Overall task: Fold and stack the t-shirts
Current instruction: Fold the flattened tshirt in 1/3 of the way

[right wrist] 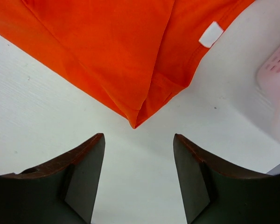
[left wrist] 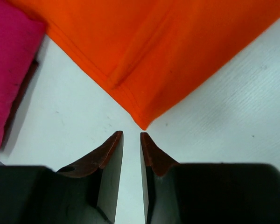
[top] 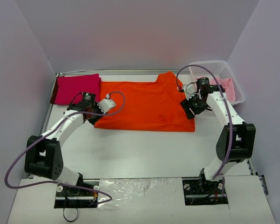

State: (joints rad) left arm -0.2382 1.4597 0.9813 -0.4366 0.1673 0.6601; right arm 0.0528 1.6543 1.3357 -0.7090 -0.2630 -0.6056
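The bright orange cloth t-shirt [top: 144, 105] lies flat; the left gripper [left wrist: 131, 135], barely parted, and the right gripper [right wrist: 139, 136], wide apart, hold nothing, each facing 1 near corner, likely for folding.

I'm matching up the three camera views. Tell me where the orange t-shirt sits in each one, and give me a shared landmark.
Top external: orange t-shirt spread flat at centre, toward the far edge.
Left wrist: orange t-shirt fills the upper frame, one corner pointing down.
Right wrist: orange t-shirt fills the upper frame, a folded corner pointing down, white tag upper right.
Shared landmark: the white table under it, in all three.
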